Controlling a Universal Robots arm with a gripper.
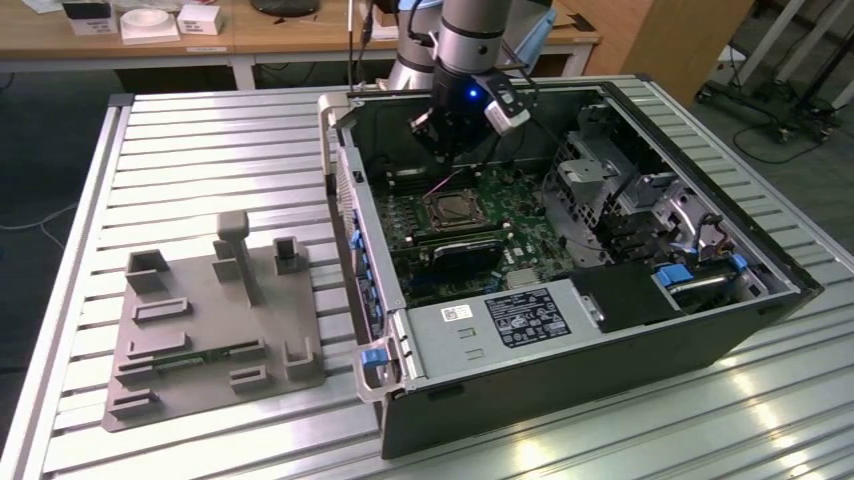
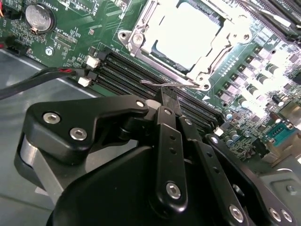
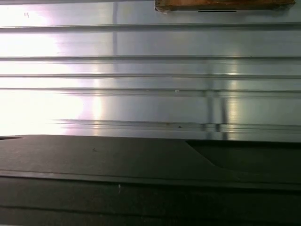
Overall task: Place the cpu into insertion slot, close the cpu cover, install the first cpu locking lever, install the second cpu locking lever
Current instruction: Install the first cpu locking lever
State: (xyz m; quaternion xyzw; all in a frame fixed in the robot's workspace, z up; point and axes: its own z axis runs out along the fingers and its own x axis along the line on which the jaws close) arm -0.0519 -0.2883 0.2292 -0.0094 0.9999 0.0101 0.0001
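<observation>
**Gripper** (image 1: 451, 140): on the arm, reaching down into the open computer case (image 1: 561, 350) above the motherboard. In the second wrist view the gripper (image 2: 164, 96) has its black fingers drawn together with nothing between them. Their tip is just beside the hooked end of a thin wire locking lever (image 2: 176, 84).

**Cpu** (image 2: 188, 33): silvery top up, seated flat in the insertion slot (image 2: 209, 12).

**Cpu cover** (image 2: 225, 47): silvery frame lying down around the chip, which shows through its cut-out.

**Locking lever**: stands raised from the socket's corner, its free end out over the long black memory slots (image 2: 122, 70).

**Coin battery** (image 2: 40, 16): on the green board, well apart from the socket.

**Table** (image 1: 200, 150): ribbed aluminium, carrying the case. A grey fixture plate (image 1: 214, 330) stands on the exterior view's left.
</observation>
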